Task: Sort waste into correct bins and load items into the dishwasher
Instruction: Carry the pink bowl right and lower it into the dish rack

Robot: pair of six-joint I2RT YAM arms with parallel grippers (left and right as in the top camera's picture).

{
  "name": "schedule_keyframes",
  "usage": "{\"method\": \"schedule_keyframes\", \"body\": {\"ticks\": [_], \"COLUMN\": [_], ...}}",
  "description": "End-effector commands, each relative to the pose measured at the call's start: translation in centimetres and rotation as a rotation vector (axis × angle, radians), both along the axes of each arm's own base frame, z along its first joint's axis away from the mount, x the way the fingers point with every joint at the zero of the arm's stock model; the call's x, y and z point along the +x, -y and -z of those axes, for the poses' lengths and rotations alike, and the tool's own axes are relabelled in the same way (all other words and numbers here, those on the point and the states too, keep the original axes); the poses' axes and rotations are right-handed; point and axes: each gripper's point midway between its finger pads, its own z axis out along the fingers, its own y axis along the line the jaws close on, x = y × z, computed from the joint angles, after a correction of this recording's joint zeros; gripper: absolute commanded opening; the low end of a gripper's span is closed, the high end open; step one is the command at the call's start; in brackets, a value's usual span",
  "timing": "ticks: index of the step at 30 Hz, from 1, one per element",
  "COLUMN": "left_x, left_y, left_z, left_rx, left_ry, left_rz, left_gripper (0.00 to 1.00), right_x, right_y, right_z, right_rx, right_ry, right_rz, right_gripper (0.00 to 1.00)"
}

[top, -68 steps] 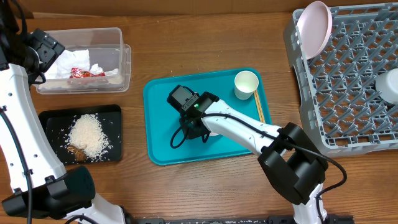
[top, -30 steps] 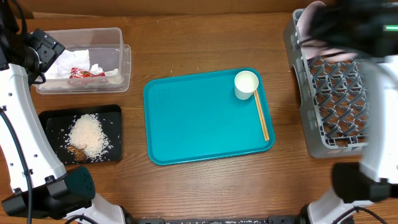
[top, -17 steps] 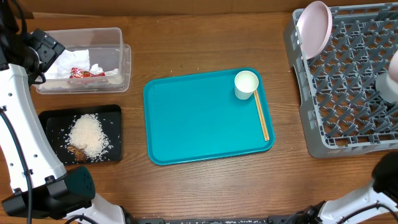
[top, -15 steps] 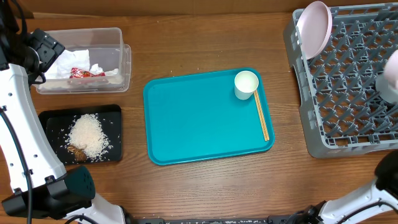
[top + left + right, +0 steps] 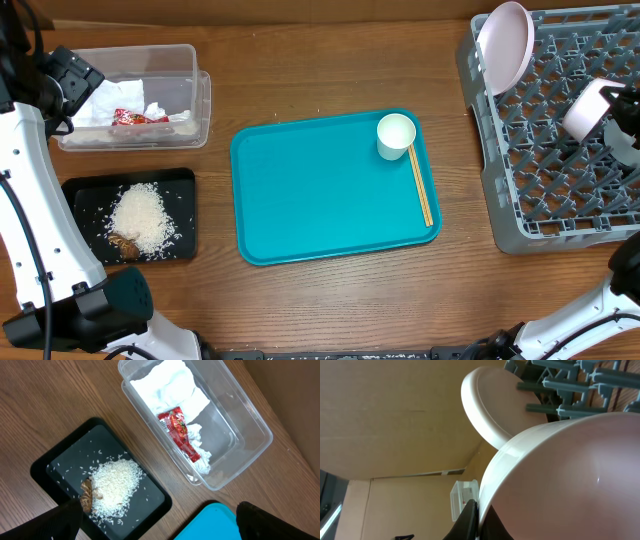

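**Racking the pale bowl, right side**

Right gripper (image 5: 478, 512) is pinching the pale bowl (image 5: 583, 108) by its rim, tilted over the dish rack (image 5: 545, 185). Probably best easing it down on edge between pegs, clear of the racked pink dish (image 5: 503, 45). Left gripper (image 5: 157, 510) is hanging wide over the clear tub (image 5: 240, 425) and black tray (image 5: 55, 467).

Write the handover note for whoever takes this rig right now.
Left gripper: open, empty, over the bins.
Right gripper: shut on a pale bowl by its rim, over the dish rack.
Done: napkins and red wrapper in the clear tub; rice and scraps in the black tray; one pale dish standing in the rack's corner.
Left: set that bowl in the rack, then load the white cup and chopsticks from the teal tray.
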Motion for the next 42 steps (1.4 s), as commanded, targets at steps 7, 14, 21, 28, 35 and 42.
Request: {"method": "schedule_keyframes", "body": {"ticks": [7, 14, 21, 28, 35, 42], "left_x": [0.2, 0.2, 0.2, 0.2, 0.2, 0.2], "left_y": [0.0, 0.0, 0.0, 0.0, 0.0, 0.0], "left_z": [0.3, 0.3, 0.3, 0.3, 0.3, 0.3], "left_rx": [0.016, 0.016, 0.016, 0.016, 0.016, 0.016], "left_ry": [-0.015, -0.015, -0.015, -0.015, -0.015, -0.015], "left_rz": [0.017, 0.017, 0.017, 0.017, 0.017, 0.017], "left_gripper": [1.0, 1.0, 1.0, 1.0, 1.0, 1.0], "right_x": [-0.7, -1.3, -3.0, -4.5, -5.9, -6.1], "right_y": [0.9, 0.7, 1.7, 3.9, 5.3, 5.1], "right_z": [4.3, 6.1, 7.8, 6.6, 6.2, 5.5], "right_rx": [-0.056, -0.054, -0.086, -0.092, -0.143, -0.125], "right_ry": [-0.157, -0.207, -0.331, -0.372, -0.436, -0.451], "right_rz": [0.036, 0.041, 0.081, 0.153, 0.218, 0.24], "right_gripper": [0.04, 0.04, 0.04, 0.07, 0.18, 0.14]}}
